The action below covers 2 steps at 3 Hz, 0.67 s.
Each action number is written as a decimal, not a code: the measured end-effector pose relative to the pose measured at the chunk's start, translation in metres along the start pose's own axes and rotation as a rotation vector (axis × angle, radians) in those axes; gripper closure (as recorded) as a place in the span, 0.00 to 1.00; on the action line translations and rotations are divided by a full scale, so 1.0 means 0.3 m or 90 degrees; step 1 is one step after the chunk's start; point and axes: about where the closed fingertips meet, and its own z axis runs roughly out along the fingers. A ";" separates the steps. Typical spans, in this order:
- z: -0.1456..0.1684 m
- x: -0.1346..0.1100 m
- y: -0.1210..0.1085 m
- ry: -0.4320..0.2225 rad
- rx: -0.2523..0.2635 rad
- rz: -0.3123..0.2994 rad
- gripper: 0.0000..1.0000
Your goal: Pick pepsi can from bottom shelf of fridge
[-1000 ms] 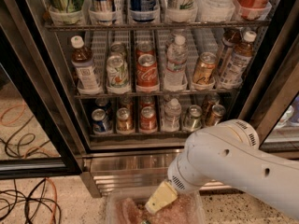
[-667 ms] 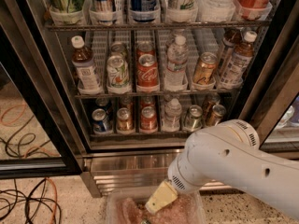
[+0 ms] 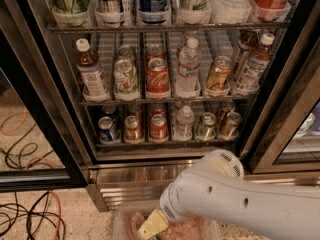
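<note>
Presently: pepsi can [image 3: 107, 129] stood upright at left end of bottom shelf [image 3: 172, 143] in fridge [image 3: 135, 174]; gripper [image 3: 151, 228] hung well below that shelf; its grip could not be told

A glass-door display fridge [image 3: 42, 89], its wire racks [image 3: 165, 100] lined with canned and bottled drinks [image 3: 158, 77], marks this as a shop or staff refreshment area. Loose cables [image 3: 24, 154] trail across the speckled floor [image 3: 75, 220]. The robot's claw [image 3: 170, 229] hangs low before the cooler's steel base [image 3: 131, 176].
</note>
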 end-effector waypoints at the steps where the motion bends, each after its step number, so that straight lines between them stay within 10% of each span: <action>1: 0.078 -0.040 -0.020 -0.019 0.016 0.028 0.00; 2: 0.150 -0.065 -0.051 -0.008 0.015 0.096 0.00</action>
